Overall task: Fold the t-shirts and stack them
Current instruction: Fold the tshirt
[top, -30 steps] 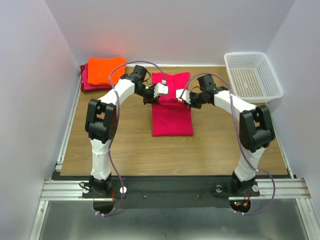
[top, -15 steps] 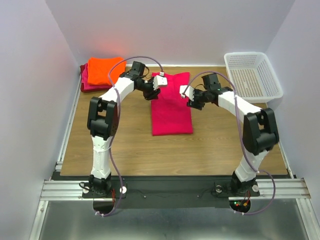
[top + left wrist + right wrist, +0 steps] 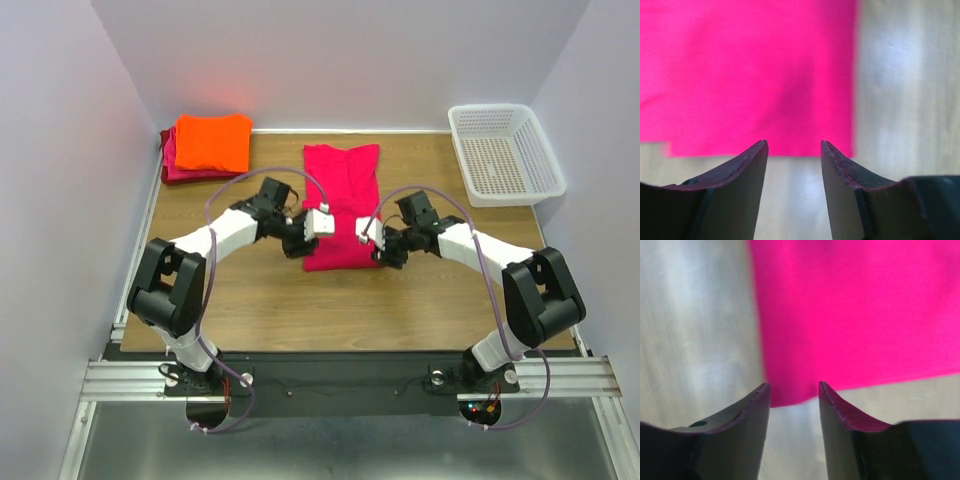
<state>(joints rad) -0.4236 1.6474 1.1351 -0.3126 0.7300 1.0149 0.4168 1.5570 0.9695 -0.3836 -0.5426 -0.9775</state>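
A magenta-pink t-shirt (image 3: 342, 190) lies flat as a long narrow strip in the middle of the table. My left gripper (image 3: 305, 248) hovers at its near left corner and my right gripper (image 3: 385, 252) at its near right corner. In the left wrist view the left gripper (image 3: 794, 145) stands open over bare wood, just short of the shirt's hem (image 3: 750, 70). The right gripper (image 3: 794, 386) is open too, with the cloth's corner (image 3: 860, 310) just beyond its tips. A folded orange t-shirt (image 3: 212, 140) rests on a folded darker red one (image 3: 172, 166) at the back left.
A white mesh basket (image 3: 505, 150) stands at the back right corner. Light walls close in the wooden table (image 3: 250, 290) on the left, back and right. A metal rail with both arm bases runs along the near edge.
Both grippers went from shut to open and let go of the magenta shirt about midway along its length. Both arms then drew back to its near hem. The shirt now lies flat.
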